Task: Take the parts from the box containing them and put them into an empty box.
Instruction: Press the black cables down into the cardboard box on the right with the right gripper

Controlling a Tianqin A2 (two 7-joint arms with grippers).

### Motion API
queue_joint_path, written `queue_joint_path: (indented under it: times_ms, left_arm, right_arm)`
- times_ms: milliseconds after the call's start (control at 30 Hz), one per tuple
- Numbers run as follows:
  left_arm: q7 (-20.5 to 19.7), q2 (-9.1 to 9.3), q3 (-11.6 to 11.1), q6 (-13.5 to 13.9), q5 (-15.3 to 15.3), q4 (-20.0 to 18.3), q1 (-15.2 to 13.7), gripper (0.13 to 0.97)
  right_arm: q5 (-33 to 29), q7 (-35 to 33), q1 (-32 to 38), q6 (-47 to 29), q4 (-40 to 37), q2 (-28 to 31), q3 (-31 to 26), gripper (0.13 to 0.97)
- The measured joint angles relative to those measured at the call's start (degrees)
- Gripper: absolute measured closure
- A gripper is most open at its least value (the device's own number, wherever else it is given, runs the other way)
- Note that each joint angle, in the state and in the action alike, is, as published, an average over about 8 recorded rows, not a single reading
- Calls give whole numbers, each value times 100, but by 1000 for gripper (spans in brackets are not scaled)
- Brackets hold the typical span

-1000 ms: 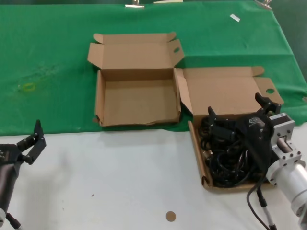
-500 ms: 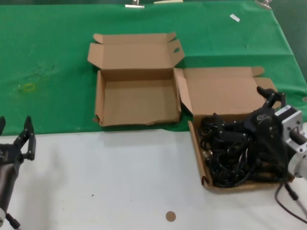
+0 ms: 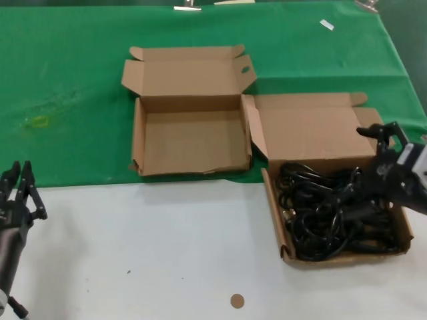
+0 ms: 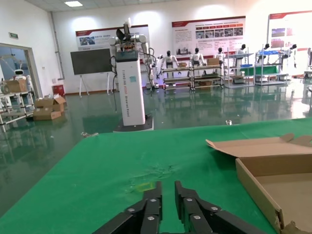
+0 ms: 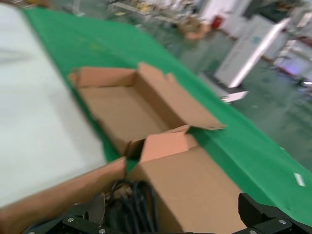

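The parts, black coiled cables (image 3: 327, 217), lie heaped in the straight-walled cardboard box (image 3: 272, 210) at the right; they also show in the right wrist view (image 5: 130, 204). The empty box (image 3: 139, 143) with the ragged front edge stands left of it on the green cloth and shows in the right wrist view (image 5: 117, 105). My right gripper (image 3: 375, 167) is open and empty, hovering over the far right side of the cable box, jaws wide apart (image 5: 170, 217). My left gripper (image 3: 19, 190) waits at the near left, its fingers (image 4: 155, 200) close together, holding nothing.
Both boxes have raised lids with a round-holed tab (image 3: 245, 69). The green cloth (image 3: 67, 100) covers the far half of the table; the white tabletop (image 3: 167, 253) lies in front, with a small brown disc (image 3: 237, 301) on it.
My right gripper has drawn back to the right from over the middle of the cables, with nothing in it. My left gripper has stayed in place, and its fingers look closer together.
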Motion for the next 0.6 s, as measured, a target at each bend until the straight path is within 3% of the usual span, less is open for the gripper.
queue_joint_path:
  times_ms: [200,600]
  left_arm:
    - [0,0,0,0,0,0,0,896]
    - [0,0,0,0,0,0,0,951]
  right_arm:
    - [-458,29,124,-1377,-82,230,342,129]
    - [-923,-824,458,-3718,-669,108,974,129]
